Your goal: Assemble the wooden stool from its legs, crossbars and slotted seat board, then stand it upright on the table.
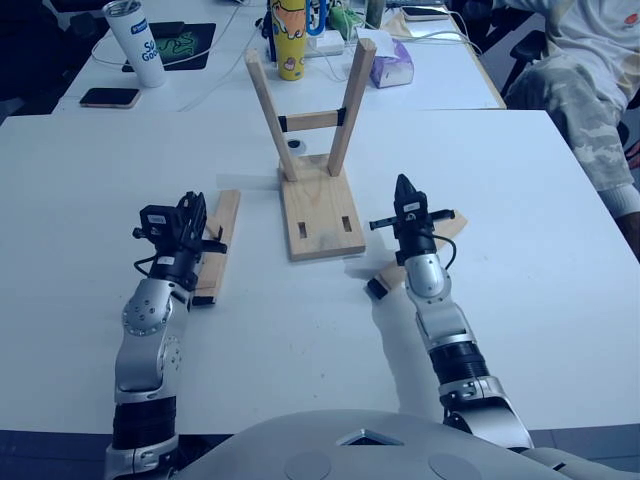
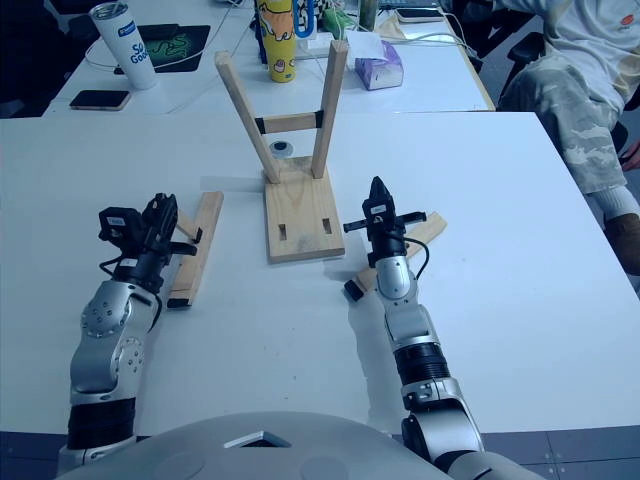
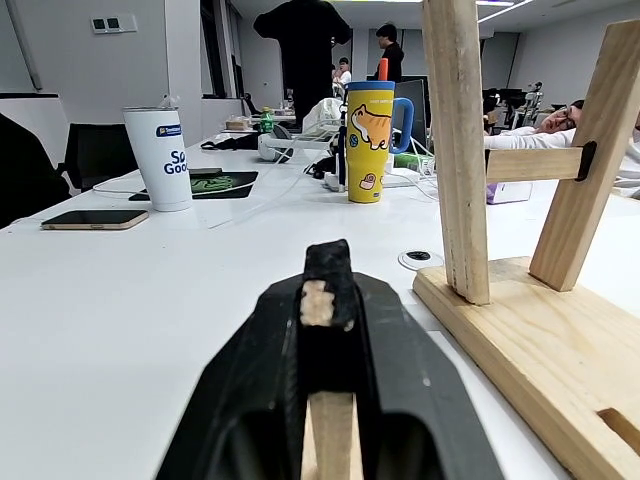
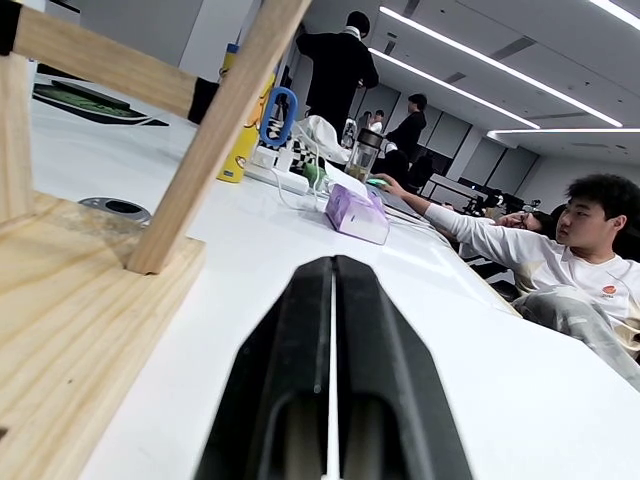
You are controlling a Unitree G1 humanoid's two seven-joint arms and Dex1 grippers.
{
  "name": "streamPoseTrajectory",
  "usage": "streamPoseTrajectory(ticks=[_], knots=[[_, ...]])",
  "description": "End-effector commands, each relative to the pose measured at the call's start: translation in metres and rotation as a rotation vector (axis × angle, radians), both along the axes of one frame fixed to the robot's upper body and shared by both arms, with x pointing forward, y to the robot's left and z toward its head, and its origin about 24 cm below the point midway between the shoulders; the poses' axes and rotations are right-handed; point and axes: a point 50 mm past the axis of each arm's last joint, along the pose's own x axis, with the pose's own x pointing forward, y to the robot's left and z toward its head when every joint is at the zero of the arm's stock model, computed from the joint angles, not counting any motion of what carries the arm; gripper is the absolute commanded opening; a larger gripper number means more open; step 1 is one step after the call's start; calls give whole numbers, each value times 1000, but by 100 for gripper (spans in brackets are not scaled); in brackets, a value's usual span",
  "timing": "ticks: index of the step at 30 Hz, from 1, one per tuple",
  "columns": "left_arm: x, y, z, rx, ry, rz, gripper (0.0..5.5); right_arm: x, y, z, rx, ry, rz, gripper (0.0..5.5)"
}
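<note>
The slotted seat board (image 1: 318,222) lies flat at mid-table. Two legs (image 1: 352,105) stand in its far slots, joined by a crossbar (image 1: 312,121); the two near slots are bare. My left gripper (image 1: 197,212) is at the left of the board, holding a leg-and-crossbar piece (image 1: 222,232). In the left wrist view a wooden strip (image 3: 330,440) sits between its fingers, which are shut on it. My right gripper (image 1: 404,185) is shut with nothing in it, pointing away just right of the board, above another wooden leg piece (image 1: 446,224) lying on the table.
On the table behind stand a white tumbler (image 1: 135,40), a yellow mug (image 1: 290,40), a phone (image 1: 110,97) and a tissue pack (image 1: 392,68). A round grommet (image 1: 295,147) lies beyond the board. A seated person (image 1: 585,90) is at the far right edge.
</note>
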Motion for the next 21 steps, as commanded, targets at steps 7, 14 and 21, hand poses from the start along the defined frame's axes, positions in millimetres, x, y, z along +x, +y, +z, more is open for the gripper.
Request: streamPoseTrajectory(ticks=[7, 14, 21], knots=[[17, -11, 30, 41, -59, -93, 135, -1, 6, -3, 17, 5, -18, 0], [27, -11, 55, 33, -140, -88, 161, 0, 7, -4, 24, 1, -26, 0], [62, -14, 121, -81, -339, -117, 74, 1, 8, -3, 21, -4, -20, 0]])
